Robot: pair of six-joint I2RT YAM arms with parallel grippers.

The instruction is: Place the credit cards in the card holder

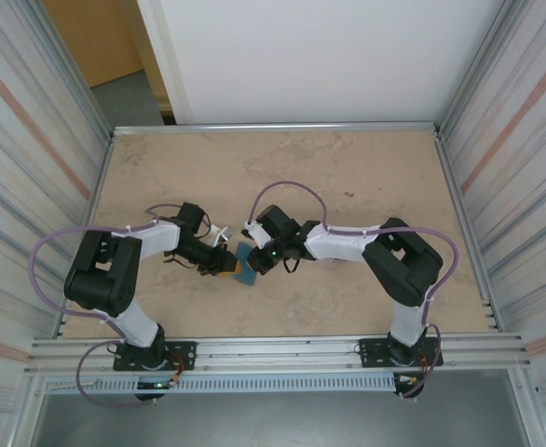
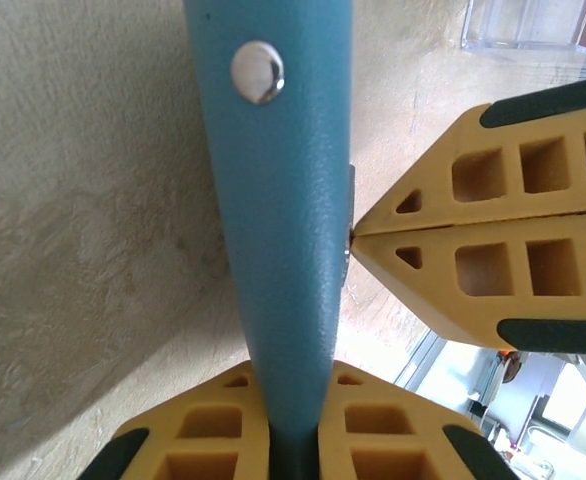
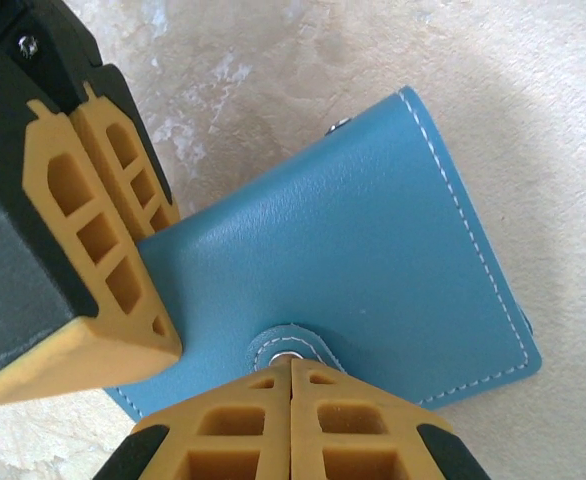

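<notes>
Teal leather card holder (image 3: 363, 250) is near table centre, between both grippers. My left gripper (image 2: 291, 388) clamps its edge to steady it, and my right gripper (image 3: 291, 368) is pinched on the closing tab (image 3: 293, 340), probably to unsnap it. The left wrist view adds a snap stud (image 2: 257, 72) and a clear plastic case (image 2: 523, 25).

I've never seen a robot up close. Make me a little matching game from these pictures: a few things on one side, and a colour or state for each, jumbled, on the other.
Things:
1 wallet
2 snap button
3 plastic case
4 left gripper

Colour or state:
A see-through
B clamped on the wallet's edge
C teal-blue
D shiny silver

Pairs: 1-C, 2-D, 3-A, 4-B
</notes>
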